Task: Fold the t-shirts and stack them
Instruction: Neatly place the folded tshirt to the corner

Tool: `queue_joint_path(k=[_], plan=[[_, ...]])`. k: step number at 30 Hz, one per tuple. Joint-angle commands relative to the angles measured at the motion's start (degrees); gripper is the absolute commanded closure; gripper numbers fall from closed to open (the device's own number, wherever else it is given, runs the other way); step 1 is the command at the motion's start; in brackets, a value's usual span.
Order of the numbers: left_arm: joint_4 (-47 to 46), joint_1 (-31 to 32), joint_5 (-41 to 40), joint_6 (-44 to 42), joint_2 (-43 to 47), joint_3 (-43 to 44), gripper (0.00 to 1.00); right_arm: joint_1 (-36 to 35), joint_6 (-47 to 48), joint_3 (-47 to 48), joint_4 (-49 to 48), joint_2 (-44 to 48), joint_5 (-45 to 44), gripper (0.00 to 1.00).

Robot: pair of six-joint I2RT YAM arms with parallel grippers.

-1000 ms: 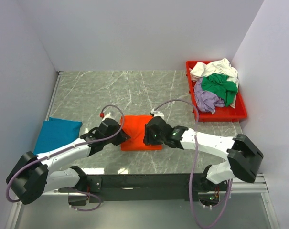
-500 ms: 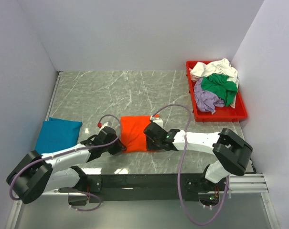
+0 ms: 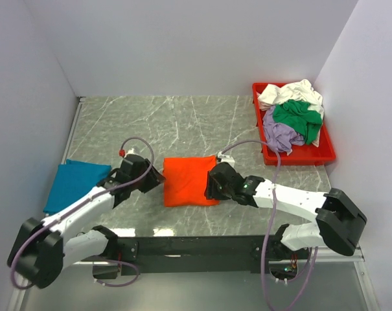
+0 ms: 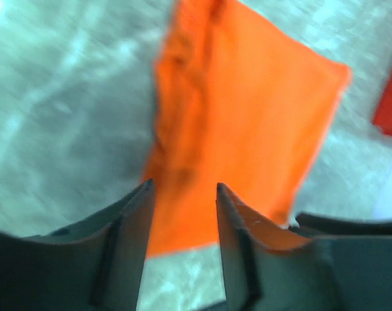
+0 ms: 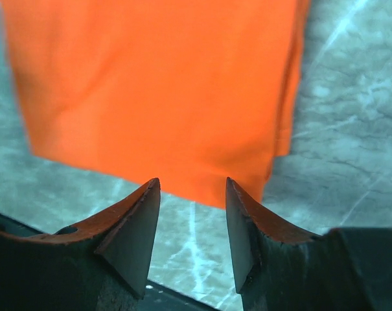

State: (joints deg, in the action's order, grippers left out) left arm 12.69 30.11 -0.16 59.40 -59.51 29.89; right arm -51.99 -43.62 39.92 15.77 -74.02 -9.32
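The table (image 3: 183,123) carries two folded shirts. The orange shirt (image 3: 188,181) lies as a flat rectangle near the front middle, and the teal shirt (image 3: 76,184) lies well apart from it at the left edge. The step in hand looks like stacking orange on teal.

The main risk is that the fold comes undone in transit. The cloth is soft and layered, so a pinch that catches only the top layer would let the rest droop and open out. Uneven lifting by the two arms could also skew the rectangle, and dragging it over the table could bunch its left edge, which already looks a little rumpled in the left wrist view. A careless landing might push the teal shirt off the table's left side.

The left gripper (image 4: 183,188) hovers just beside the orange shirt's left edge, jaws apart with nothing between them. The right gripper (image 5: 192,183) sits at the shirt's right edge, jaws also spread and empty.

The tray (image 3: 299,160) stands at the right rear and holds a loose heap of unfolded shirts. A white shirt (image 3: 293,91) lies at the back and spills over the rim. A green shirt (image 3: 299,116) is on top in the middle, and a lavender shirt (image 3: 280,136) is toward the front. They overlap, so pulling one out could drag another with it.
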Motion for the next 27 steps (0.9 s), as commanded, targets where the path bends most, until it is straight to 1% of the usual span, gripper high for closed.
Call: queue_joint_path(k=[1, 3, 4, 6, 7, 8, 11, 14, 15, 23, 24, 27], plan=[[-4.0, -5.2, 4.7, -6.5, -6.2, 2.2, 0.5, 2.0, 1.0, -2.8, -4.2, -2.7, 3.3, 0.48], [-6.5, -6.8, 8.1, -8.1, -8.8, 2.9, 0.45, 2.5, 1.1, -4.1, -6.1, -4.1, 4.6, 0.48], [-8.7, -7.9, 9.2, -9.3, -10.8, 3.0, 0.41, 2.9, 1.1, -4.7, -6.5, -5.2, 4.8, 0.48], [-11.1, -9.0, 12.5, -10.1, -12.6, 2.9, 0.38, 3.6, 1.2, -6.0, -7.5, -5.9, 5.7, 0.49], [-12.2, -9.5, 13.3, -10.6, -14.0, 2.8, 0.34, 3.8, 1.3, -6.4, -8.5, -6.1, 6.2, 0.49], [-14.2, -9.6, 14.8, -10.9, -14.7, 2.6, 0.33, 4.2, 1.3, -7.1, -8.7, -6.1, 6.4, 0.49], [-16.8, -9.7, 16.2, -11.3, -17.0, 2.2, 0.32, 4.3, 1.3, -7.6, -9.4, -6.0, 6.9, 0.49], [-17.2, -9.7, 16.0, -11.6, -19.5, 2.5, 0.33, 4.4, 1.4, -7.8, -9.5, -5.5, 6.9, 0.49], [-16.9, -9.7, 14.3, -11.7, -20.1, 2.7, 0.33, 4.4, 1.4, -7.8, -9.6, -5.5, 7.0, 0.49], [-12.8, -9.9, 6.0, -11.1, -29.0, 8.4, 0.44, 4.7, 1.7, -8.2, -9.4, -4.3, 7.4, 0.49], [-10.9, -9.8, 5.4, -11.3, -30.7, 9.0, 0.46, 4.8, 1.8, -8.3, -9.1, -4.0, 7.4, 0.49], [-11.0, -9.0, 5.1, -11.1, -32.4, 9.7, 0.48, 5.1, 2.1, -8.5, -8.2, -2.2, 7.3, 0.49]])
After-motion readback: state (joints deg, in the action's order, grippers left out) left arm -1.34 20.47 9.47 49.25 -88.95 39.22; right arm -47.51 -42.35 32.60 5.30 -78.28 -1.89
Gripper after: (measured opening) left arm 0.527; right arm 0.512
